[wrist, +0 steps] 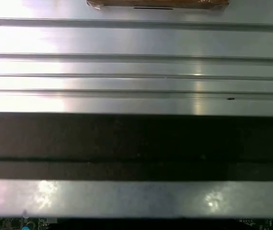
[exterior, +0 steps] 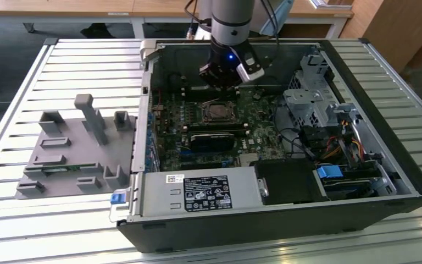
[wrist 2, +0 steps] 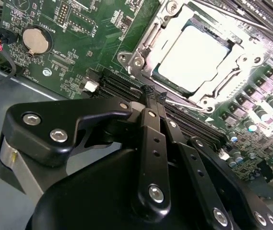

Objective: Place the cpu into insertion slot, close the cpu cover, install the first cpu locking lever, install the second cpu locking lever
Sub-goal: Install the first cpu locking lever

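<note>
Black tool (wrist 2: 153, 93) fingers (wrist 2: 148, 122) sit pressed together, clamping nothing, in the second wrist view, tips hovering just beside the insertion slot (wrist 2: 194, 57). Within that slot lies the cpu (wrist 2: 196, 56), its silver face bright, framed by the cpu cover (wrist 2: 232, 79) lying down around it. Green circuit board (wrist 2: 54, 38) spreads around the socket, with a coin battery (wrist 2: 34, 40) well apart. Seen from the exterior view, the tool (exterior: 229, 82) hangs over the open computer case (exterior: 284, 225), just behind the slot (exterior: 217, 111); a grey fixture tray (exterior: 72, 159) rests on the slatted worktop (exterior: 20, 88) at the exterior view's left.
</note>
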Tool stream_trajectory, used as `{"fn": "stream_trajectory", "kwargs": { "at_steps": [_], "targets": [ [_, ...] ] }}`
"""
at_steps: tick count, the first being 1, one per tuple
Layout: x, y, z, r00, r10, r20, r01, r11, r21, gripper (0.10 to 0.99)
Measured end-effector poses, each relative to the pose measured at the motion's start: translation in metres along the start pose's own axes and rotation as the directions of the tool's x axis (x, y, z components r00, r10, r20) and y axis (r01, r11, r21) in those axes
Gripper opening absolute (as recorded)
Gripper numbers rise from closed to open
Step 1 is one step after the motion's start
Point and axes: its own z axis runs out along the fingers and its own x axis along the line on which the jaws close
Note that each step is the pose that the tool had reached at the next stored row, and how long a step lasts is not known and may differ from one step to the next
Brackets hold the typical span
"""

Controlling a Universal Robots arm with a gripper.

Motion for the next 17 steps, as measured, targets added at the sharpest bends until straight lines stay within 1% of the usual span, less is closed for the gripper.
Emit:
{"fn": "stream_trajectory", "kwargs": {
  "at_steps": [5,8,13,17],
  "targets": [
    [-0.0024,0.0,0.0041,1.0,0.0,0.0,0.0,1.0,0.001,0.114],
    [-0.0026,0.0,0.0069,1.0,0.0,0.0001,0.0,1.0,0.004,0.114],
    [-0.0026,-0.0003,0.0115,1.0,0.0,0.0001,0.0,0.9999,0.012,0.114],
    [-0.0026,-0.0004,0.0121,1.0,0.0,0.0001,0.0,0.9999,0.016,0.114]
  ]
}}
